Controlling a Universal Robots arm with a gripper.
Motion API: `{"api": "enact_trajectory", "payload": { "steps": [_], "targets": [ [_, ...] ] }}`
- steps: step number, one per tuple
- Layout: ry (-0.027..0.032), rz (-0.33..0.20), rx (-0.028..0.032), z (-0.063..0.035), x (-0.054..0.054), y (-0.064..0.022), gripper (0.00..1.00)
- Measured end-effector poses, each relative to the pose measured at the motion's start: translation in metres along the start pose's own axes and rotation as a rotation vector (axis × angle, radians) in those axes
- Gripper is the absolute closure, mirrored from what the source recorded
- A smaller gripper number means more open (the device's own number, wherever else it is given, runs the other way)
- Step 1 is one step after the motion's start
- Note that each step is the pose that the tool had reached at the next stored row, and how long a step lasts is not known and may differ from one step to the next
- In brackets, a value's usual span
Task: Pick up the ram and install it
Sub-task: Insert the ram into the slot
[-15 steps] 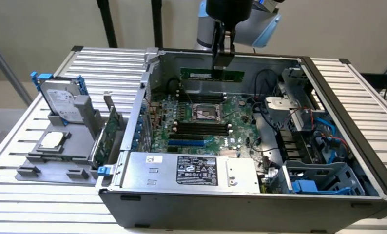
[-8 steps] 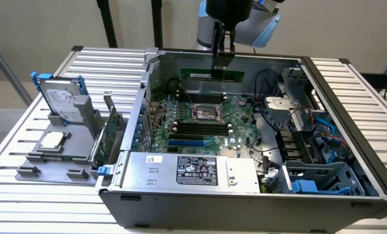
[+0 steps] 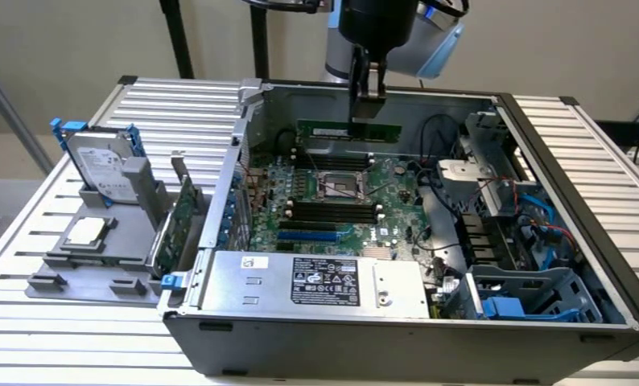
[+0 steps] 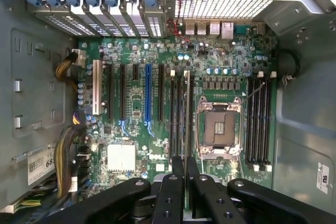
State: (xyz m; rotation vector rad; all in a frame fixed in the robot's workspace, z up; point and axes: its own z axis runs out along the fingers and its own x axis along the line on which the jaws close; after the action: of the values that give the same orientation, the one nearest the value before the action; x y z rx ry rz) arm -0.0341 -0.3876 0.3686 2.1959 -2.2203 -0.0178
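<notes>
1. At the exterior view's left, a gray holder sits on the slatted tabletop. It carries a hard drive in blue rails, a processor chip and a green card standing on edge with a blue tab.
2. Just beside it, in the middle of the frame, the open computer case has its motherboard facing up. A power supply lies along the near wall.
3. In the upper middle, my jaws are clamped on the top edge of the ram. The stick hangs level and on edge above the black memory slots, on the near side of the processor socket. It does not touch a slot.
4. In the wrist view, the ram runs edge-on out from between my jaws, lined up along the slots.
5. At the lower right of the exterior view stands a drive cage with blue parts.
</notes>
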Motion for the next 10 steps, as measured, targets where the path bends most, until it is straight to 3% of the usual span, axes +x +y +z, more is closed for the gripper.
{"api": "enact_trajectory", "payload": {
  "steps": [10],
  "targets": [
    [0.0001, 0.0, 0.0, 0.0181, 0.006, -0.0001, 0.86]
  ]
}}
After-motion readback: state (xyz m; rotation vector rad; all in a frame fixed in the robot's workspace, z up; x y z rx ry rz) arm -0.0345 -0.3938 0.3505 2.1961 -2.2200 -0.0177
